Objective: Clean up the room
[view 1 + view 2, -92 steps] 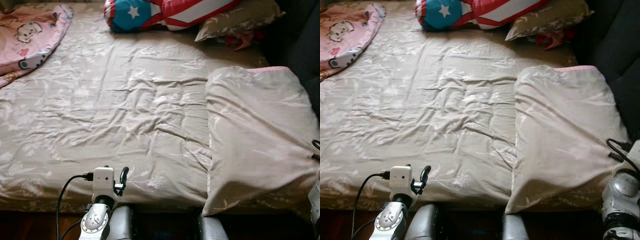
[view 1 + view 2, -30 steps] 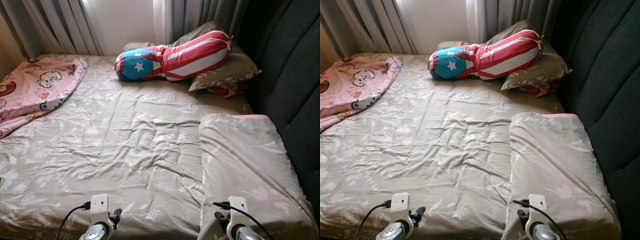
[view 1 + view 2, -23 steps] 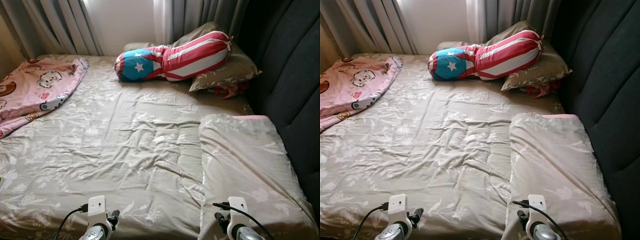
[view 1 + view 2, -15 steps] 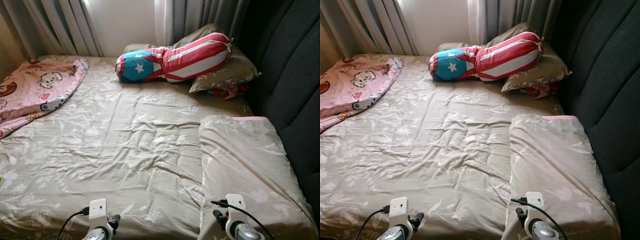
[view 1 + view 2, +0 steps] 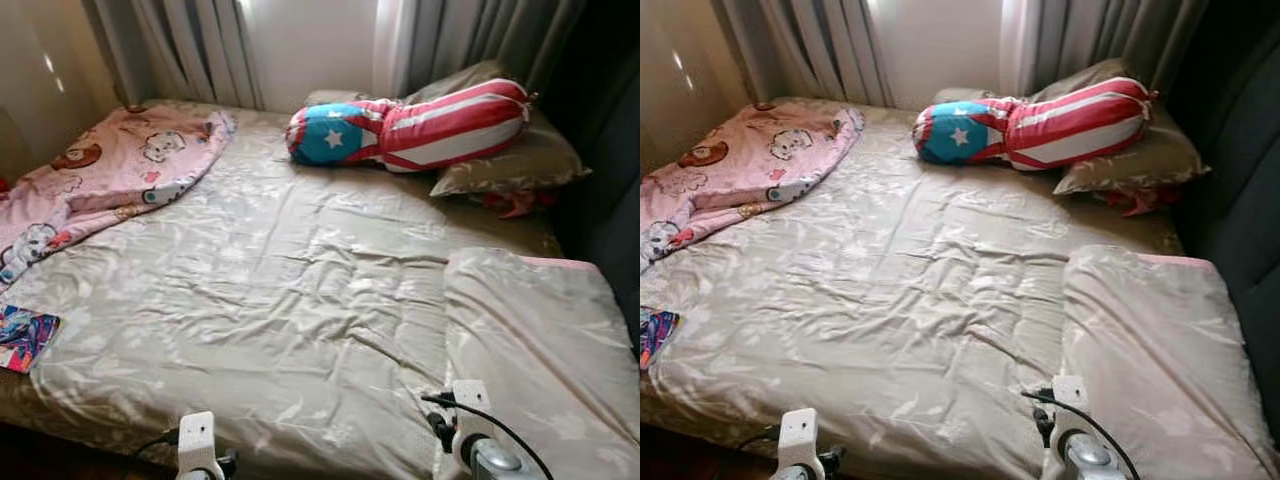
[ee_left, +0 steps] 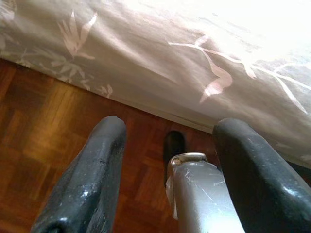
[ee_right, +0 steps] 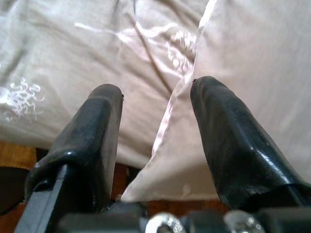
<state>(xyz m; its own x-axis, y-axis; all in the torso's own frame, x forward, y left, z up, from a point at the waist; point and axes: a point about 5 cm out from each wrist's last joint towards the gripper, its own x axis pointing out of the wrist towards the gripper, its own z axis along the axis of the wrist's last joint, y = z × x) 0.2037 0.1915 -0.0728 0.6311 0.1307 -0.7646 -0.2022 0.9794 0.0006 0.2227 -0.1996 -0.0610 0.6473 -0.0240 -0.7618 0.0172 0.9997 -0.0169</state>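
At the far left edge of the bed (image 5: 280,290) you see a small colourful book (image 5: 24,337) lying flat on the beige leaf-print cover, near the foot corner. Behind it, a pink cartoon-print blanket (image 5: 110,180) lies rumpled across the far left part of the bed, reaching up toward the grey curtains (image 5: 190,45).

Your left hand (image 6: 165,170) is low at the near edge of the bed, left of centre. In the left wrist view its two black fingers (image 6: 87,179) stand wide apart with nothing between them. They point at the hanging edge of the bed cover and the wood parquet floor (image 6: 43,141) below it. The book is well apart from this hand, further to the left and further onto the bed.

The middle of the bed is covered by the wrinkled beige cover. At its far end a bolster with red and white stripes and a blue end bearing a white star (image 5: 410,130) rests against a beige pillow (image 5: 520,160). A small red item (image 5: 510,203) sits just below that pillow; you cannot tell what it is.

Your right hand (image 7: 155,121) is at the near edge, right of centre. Its fingers (image 7: 228,136) are spread wide and hold nothing. They straddle the seam where a large beige cloth (image 5: 545,340) overlaps the bed cover. This cloth lies flat at the near right of the bed, directly in front of the right hand. A dark padded headboard (image 5: 1240,150) runs along the right side.
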